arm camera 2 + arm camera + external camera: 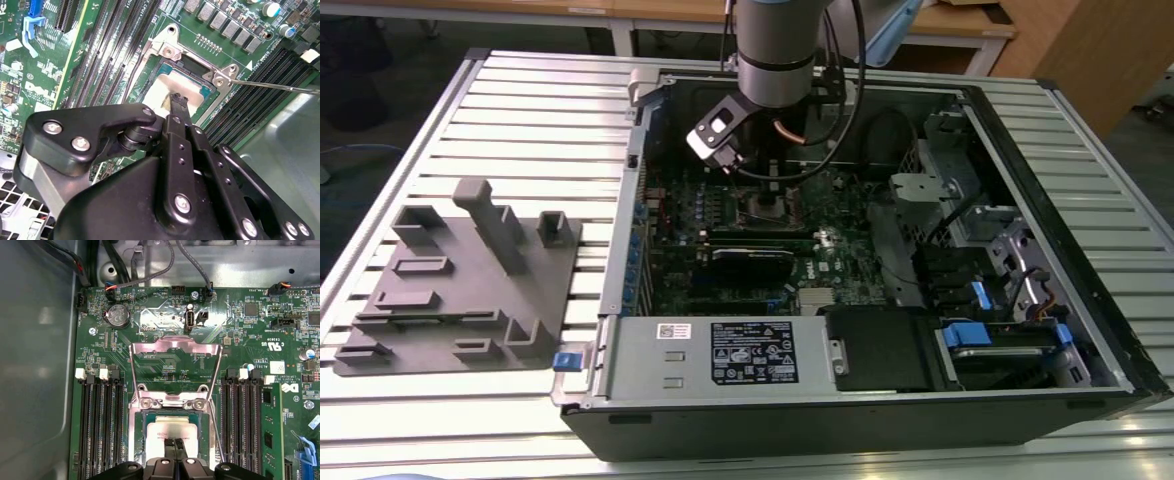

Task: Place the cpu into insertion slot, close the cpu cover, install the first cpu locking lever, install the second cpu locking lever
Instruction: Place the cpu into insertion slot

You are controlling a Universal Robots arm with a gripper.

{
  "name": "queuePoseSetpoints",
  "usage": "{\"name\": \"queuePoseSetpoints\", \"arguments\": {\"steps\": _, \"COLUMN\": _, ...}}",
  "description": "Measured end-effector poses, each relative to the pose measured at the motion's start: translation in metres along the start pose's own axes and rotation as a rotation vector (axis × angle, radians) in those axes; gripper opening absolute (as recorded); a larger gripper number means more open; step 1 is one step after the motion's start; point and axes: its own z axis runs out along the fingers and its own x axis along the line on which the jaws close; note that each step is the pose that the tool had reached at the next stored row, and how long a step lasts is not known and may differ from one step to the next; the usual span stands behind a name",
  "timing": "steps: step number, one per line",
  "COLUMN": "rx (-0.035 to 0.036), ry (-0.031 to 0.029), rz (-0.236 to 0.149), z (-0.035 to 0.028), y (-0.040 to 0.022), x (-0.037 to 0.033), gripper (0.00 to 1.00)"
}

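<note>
Gleaming square cpu sits beneath black gripper.

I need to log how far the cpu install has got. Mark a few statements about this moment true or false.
1. The cpu lies in the insertion slot. True.
2. The cpu cover is shut over the cpu. False: it is swung open, and the green board shows through its cut-out.
3. The gripper hangs outside the computer case. False: it is inside the case, with its tips at the cpu.
4. A thin locking lever sticks out free beside the slot. True.
</note>
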Motion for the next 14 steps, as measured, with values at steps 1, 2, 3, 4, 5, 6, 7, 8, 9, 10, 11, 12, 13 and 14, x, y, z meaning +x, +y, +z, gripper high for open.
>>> {"name": "queuePoseSetpoints", "arguments": {"steps": 1, "rx": 0.0000, "ry": 0.0002, "rz": 0.000, "z": 0.0001, "y": 0.0000, "x": 0.0000, "gripper": 0.11}}
{"name": "queuePoseSetpoints", "arguments": {"steps": 2, "rx": 0.0191, "ry": 0.0003, "rz": 0.000, "z": 0.0004, "y": 0.0005, "x": 0.0001, "gripper": 0.11}}
{"name": "queuePoseSetpoints", "arguments": {"steps": 3, "rx": 0.0250, "ry": 0.0000, "rz": 0.000, "z": 0.0003, "y": 0.0006, "x": 0.0000, "gripper": 0.11}}
{"name": "queuePoseSetpoints", "arguments": {"steps": 4, "rx": 0.0251, "ry": 0.0000, "rz": 0.000, "z": 0.0002, "y": 0.0005, "x": 0.0000, "gripper": 0.11}}
{"name": "queuePoseSetpoints", "arguments": {"steps": 5, "rx": 0.0253, "ry": -0.0001, "rz": 0.000, "z": 0.0002, "y": 0.0005, "x": 0.0000, "gripper": 0.11}}
{"name": "queuePoseSetpoints", "arguments": {"steps": 6, "rx": 0.0254, "ry": -0.0001, "rz": 0.000, "z": 0.0002, "y": 0.0005, "x": 0.0000, "gripper": 0.11}}
{"name": "queuePoseSetpoints", "arguments": {"steps": 7, "rx": 0.0254, "ry": -0.0001, "rz": 0.000, "z": 0.0002, "y": 0.0005, "x": 0.0000, "gripper": 0.11}}
{"name": "queuePoseSetpoints", "arguments": {"steps": 8, "rx": 0.0256, "ry": -0.0001, "rz": 0.000, "z": 0.0004, "y": 0.0008, "x": 0.0000, "gripper": 0.11}}
{"name": "queuePoseSetpoints", "arguments": {"steps": 9, "rx": 0.0275, "ry": -0.0015, "rz": 0.000, "z": 0.0008, "y": 0.0016, "x": 0.0001, "gripper": 0.11}}
{"name": "queuePoseSetpoints", "arguments": {"steps": 10, "rx": 0.0303, "ry": -0.0031, "rz": 0.000, "z": 0.0011, "y": 0.0025, "x": 0.0001, "gripper": 0.11}}
{"name": "queuePoseSetpoints", "arguments": {"steps": 11, "rx": 0.0324, "ry": -0.0043, "rz": 0.000, "z": 0.0015, "y": 0.0031, "x": 0.0000, "gripper": 0.11}}
{"name": "queuePoseSetpoints", "arguments": {"steps": 12, "rx": 0.0334, "ry": -0.0047, "rz": 0.000, "z": 0.0017, "y": 0.0033, "x": 0.0000, "gripper": 0.11}}
{"name": "queuePoseSetpoints", "arguments": {"steps": 13, "rx": 0.0335, "ry": -0.0048, "rz": 0.000, "z": 0.0017, "y": 0.0033, "x": 0.0000, "gripper": 0.11}}
{"name": "queuePoseSetpoints", "arguments": {"steps": 14, "rx": 0.0336, "ry": -0.0049, "rz": 0.000, "z": 0.0017, "y": 0.0033, "x": 0.0000, "gripper": 0.11}}
